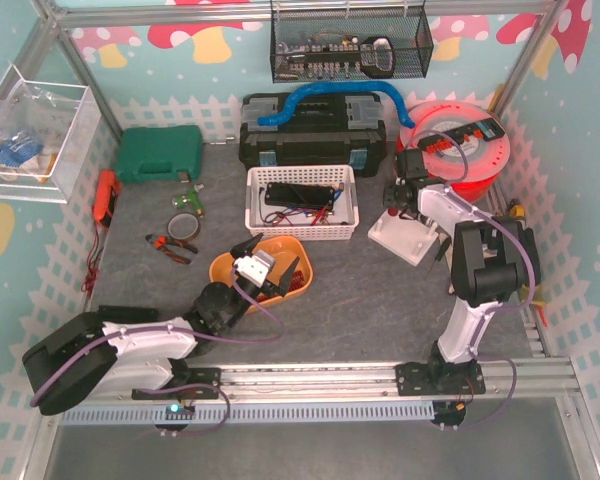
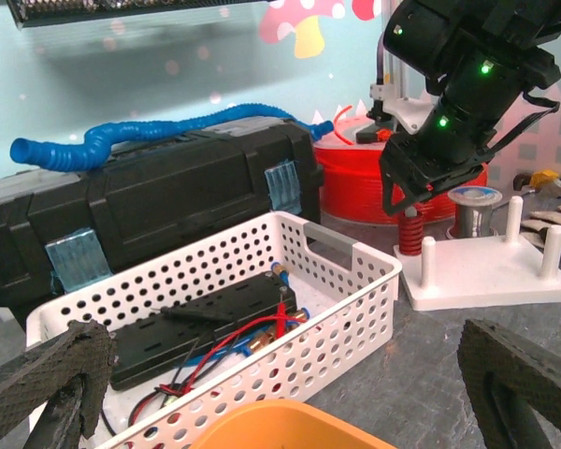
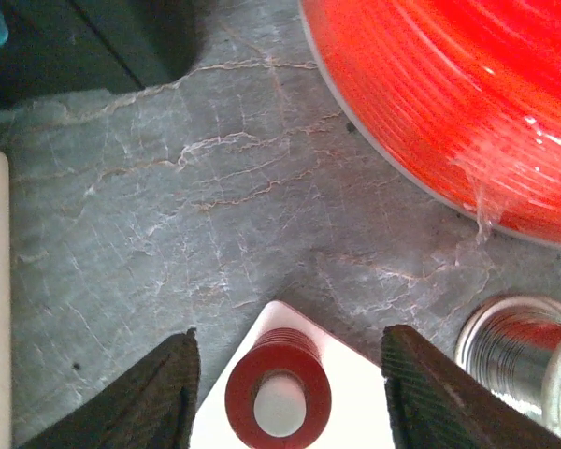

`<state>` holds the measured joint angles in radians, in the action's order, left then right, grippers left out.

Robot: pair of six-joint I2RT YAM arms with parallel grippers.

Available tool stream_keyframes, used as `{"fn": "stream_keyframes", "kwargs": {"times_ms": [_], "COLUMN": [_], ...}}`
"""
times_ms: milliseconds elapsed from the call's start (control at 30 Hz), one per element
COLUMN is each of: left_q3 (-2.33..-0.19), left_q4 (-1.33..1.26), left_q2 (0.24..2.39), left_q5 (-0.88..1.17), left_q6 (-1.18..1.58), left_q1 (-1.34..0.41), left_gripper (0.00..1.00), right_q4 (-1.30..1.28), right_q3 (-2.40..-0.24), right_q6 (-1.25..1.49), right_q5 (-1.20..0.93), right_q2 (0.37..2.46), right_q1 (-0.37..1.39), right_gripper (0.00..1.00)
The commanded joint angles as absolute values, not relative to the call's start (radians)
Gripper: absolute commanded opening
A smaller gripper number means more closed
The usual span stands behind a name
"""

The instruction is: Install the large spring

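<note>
large spring [image 3: 278,404] red, sits on a corner peg of the white peg base [image 2: 491,281], toward the far right of the table [image 3: 215,187]. right gripper [image 3: 290,351] jaws parted either side of it, not touching. left gripper [image 1: 265,262] wide open, empty, over orange bowl [image 1: 302,287]. spring likely light, squashy lengthwise, rolls; pinch the coil sides. table looks slick, red spool [image 3: 467,103] and solder reel [image 3: 519,346] crowd close

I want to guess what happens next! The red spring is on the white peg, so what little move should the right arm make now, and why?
Probably lift the right arm straight up with its fingers apart. In its wrist view the red spring rings the white peg, and both fingers stand clear of it, so it looks seated and released.
</note>
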<state>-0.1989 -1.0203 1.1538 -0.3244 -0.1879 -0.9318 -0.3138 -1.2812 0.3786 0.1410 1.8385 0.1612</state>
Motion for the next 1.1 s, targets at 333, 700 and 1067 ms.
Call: {"fn": "stream_keyframes", "kwargs": {"times_ms": [333, 700, 1067], "left_q3": [-0.332, -0.695, -0.775], "left_q4": [-0.751, 0.084, 0.363], "left_q2": [1.183, 1.206, 1.188], "left_q5": [-0.478, -0.381, -0.002], "left_q6": [0.124, 0.387, 0.508], "left_q1": [-0.904, -0.791, -0.667], "left_gripper": [0.99, 0.99, 0.61], "right_q4": [-0.358, -0.020, 0.135], "right_q3": [-1.131, -0.807, -0.641], "right_q6": [0.437, 0.485, 0.561], "right_q5": [-0.054, 0.119, 0.162], "right_q2": [1.499, 1.295, 1.186], "right_q1": [0.242, 0.449, 0.453], "right_gripper": [0.74, 0.88, 0.88]}}
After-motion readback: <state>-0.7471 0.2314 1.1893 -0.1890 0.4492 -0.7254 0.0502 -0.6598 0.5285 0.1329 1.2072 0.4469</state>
